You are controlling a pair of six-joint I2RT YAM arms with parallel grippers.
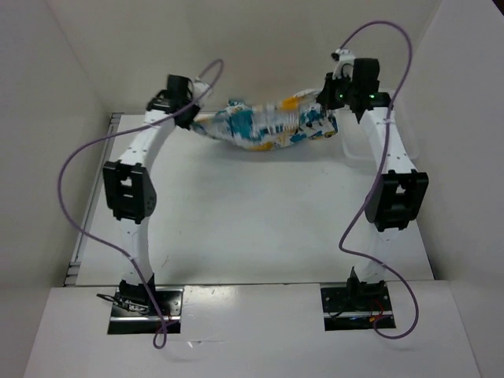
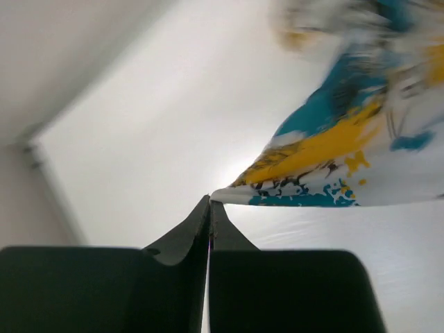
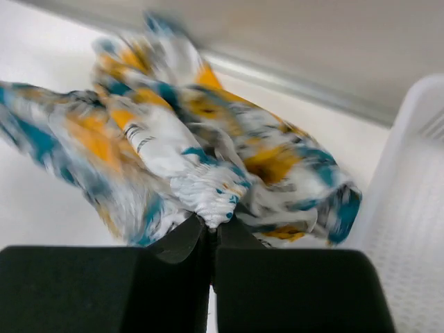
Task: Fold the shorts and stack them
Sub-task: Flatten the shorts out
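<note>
A white mesh basket point(image 3: 416, 208) stands just right of the right tool point(image 3: 211, 223), at the far right of the worktop point(image 1: 252, 220). The shorts point(image 1: 264, 124) hang above the far worktop, long axis left to right, sagging mid-span. The left tool point(image 2: 210, 202) pinches one corner tight and the right tool is clamped on a bunched end.
</note>
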